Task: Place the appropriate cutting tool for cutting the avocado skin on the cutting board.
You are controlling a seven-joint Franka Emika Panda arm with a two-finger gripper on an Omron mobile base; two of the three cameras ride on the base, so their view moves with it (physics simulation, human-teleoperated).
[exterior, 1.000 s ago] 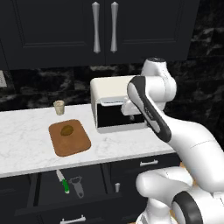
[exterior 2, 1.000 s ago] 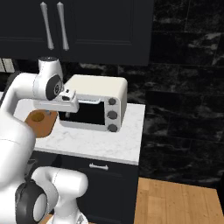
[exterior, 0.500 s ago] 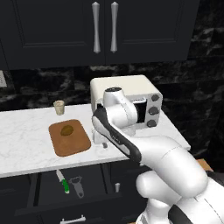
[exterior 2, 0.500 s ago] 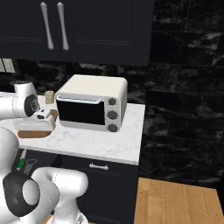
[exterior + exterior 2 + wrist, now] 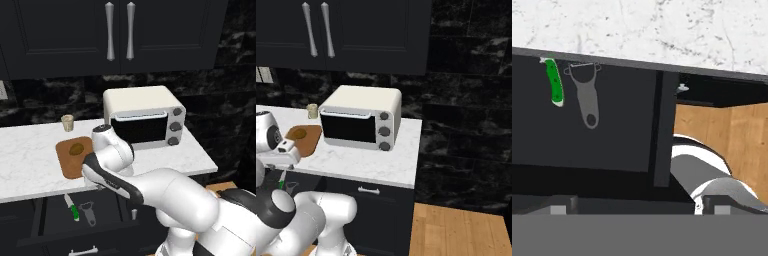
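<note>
Two tools, knife [image 5: 554,83] beside peeler [image 5: 587,95], apart.

toaster oven [image 5: 145,120] on counter [image 5: 30,155] | cup [image 5: 67,122] | peeler [image 5: 587,95] in drawer [image 5: 612,130]

The tabletop [image 5: 662,30] edge hides the knife [image 5: 555,85]'s blade tip, and the arm covers the cutting board [image 5: 70,159]'s right edge.

A rendered home kitchen: a white marble worktop [image 5: 30,160] carries a cream toaster oven [image 5: 144,117], dark cabinets [image 5: 120,37] hang above a black stone wall, and an open drawer [image 5: 80,217] holds a peeler [image 5: 89,212].
</note>
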